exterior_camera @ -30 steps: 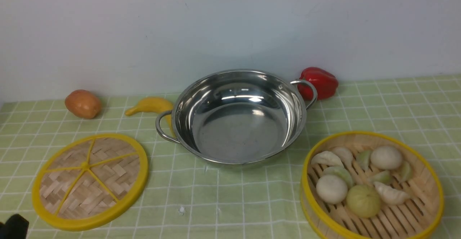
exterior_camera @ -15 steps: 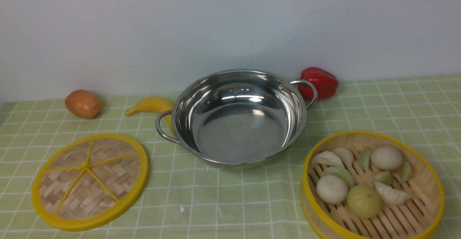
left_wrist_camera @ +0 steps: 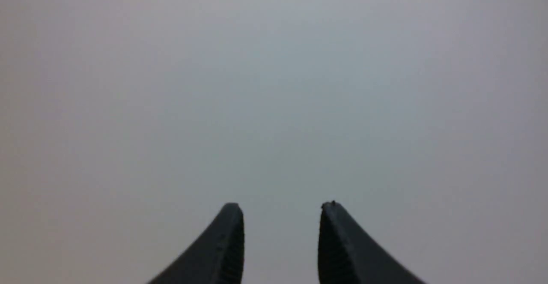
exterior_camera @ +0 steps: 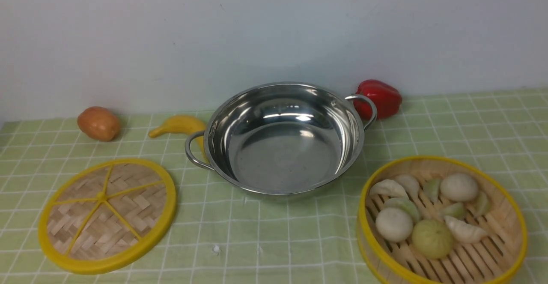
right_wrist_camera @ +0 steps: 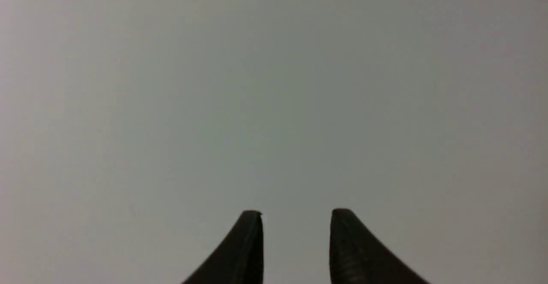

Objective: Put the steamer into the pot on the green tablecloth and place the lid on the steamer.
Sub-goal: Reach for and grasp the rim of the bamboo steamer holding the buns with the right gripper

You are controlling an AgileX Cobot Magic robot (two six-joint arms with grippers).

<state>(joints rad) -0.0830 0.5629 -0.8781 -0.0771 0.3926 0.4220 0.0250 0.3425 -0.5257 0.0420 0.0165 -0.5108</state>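
Note:
The steamer (exterior_camera: 507, 222), a yellow-rimmed bamboo basket holding buns and dumplings, sits at the front right of the green tablecloth (exterior_camera: 274, 241). The shiny steel pot (exterior_camera: 282, 155) stands empty in the middle, farther back. At the front left the woven lid (exterior_camera: 107, 215) lies flat. Neither arm shows in the front view. In the left wrist view my left gripper (left_wrist_camera: 281, 207) is open with nothing between its fingers, facing a plain grey surface. The right wrist view shows my right gripper (right_wrist_camera: 296, 213) the same way, open and empty.
A potato (exterior_camera: 98, 123) and a banana (exterior_camera: 177, 125) lie behind the lid, the banana touching the pot's left handle. A red pepper (exterior_camera: 381, 97) sits behind the pot's right handle. A pale wall closes off the back.
A dark part of my left arm at the front view's lower left corner has drawn out of view. The objects on the cloth have not moved.

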